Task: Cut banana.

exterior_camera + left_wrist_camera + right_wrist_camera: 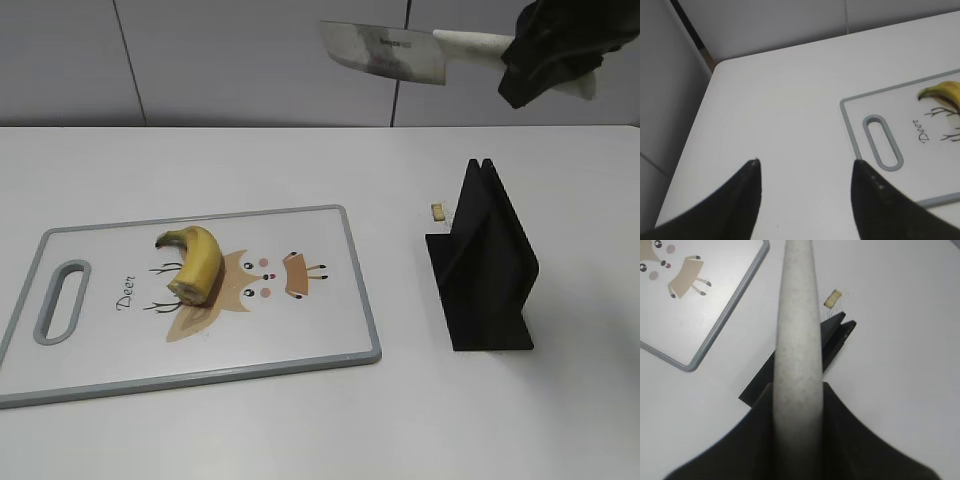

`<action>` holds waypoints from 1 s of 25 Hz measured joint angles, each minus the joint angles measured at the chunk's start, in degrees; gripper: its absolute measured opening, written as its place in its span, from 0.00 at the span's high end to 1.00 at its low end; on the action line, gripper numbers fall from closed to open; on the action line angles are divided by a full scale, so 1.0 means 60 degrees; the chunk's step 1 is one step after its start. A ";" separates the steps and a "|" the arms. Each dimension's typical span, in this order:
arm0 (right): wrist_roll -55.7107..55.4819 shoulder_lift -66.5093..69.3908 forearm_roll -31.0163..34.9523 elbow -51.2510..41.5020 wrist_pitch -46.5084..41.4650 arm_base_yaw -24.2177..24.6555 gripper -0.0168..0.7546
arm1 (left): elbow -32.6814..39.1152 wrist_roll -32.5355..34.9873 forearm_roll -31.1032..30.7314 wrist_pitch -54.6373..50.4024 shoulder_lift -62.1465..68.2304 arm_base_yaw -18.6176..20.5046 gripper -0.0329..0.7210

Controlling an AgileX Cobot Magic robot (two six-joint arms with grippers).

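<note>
The banana (pixel 196 262), a short curved yellow stub with a dark stem tip, lies on the left half of the white cutting board (pixel 320 340); its stem end also shows in the left wrist view (pixel 942 92). My right gripper (pixel 545 55) is shut on the pale handle of a knife (pixel 390 52), holding it high above the table at the back right, blade pointing left. The handle (pixel 797 340) fills the right wrist view between the jaws (pixel 797 390). My left gripper (pixel 805 165) is open and empty over bare table left of the board.
A black knife stand (pixel 485 265) stands right of the board, seen below the handle in the right wrist view (pixel 832 337). A tiny pale crumb (pixel 437 211) lies behind the stand. The table's far left corner (pixel 722 65) is well beyond my left gripper.
</note>
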State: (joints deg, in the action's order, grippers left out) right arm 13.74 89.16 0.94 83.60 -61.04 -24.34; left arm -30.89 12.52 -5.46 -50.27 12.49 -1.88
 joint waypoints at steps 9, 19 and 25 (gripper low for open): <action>0.2497 0.0289 0.0810 0.0517 0.0393 0.0062 0.75 | -0.0824 0.0667 0.0294 0.2794 0.3654 0.0000 0.23; 0.5096 0.1044 0.2354 0.0579 0.0589 0.0066 0.75 | -0.3482 0.4960 0.2773 0.1870 0.7525 0.0000 0.10; 0.7864 0.1516 0.3631 0.0587 0.0701 0.0066 0.75 | -0.5304 0.7742 0.3818 0.0090 0.9556 -0.0356 0.11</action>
State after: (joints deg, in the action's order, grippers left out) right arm 60.93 98.26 22.73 87.12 -56.84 -23.95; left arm -62.71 58.97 17.45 -49.73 69.83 -4.01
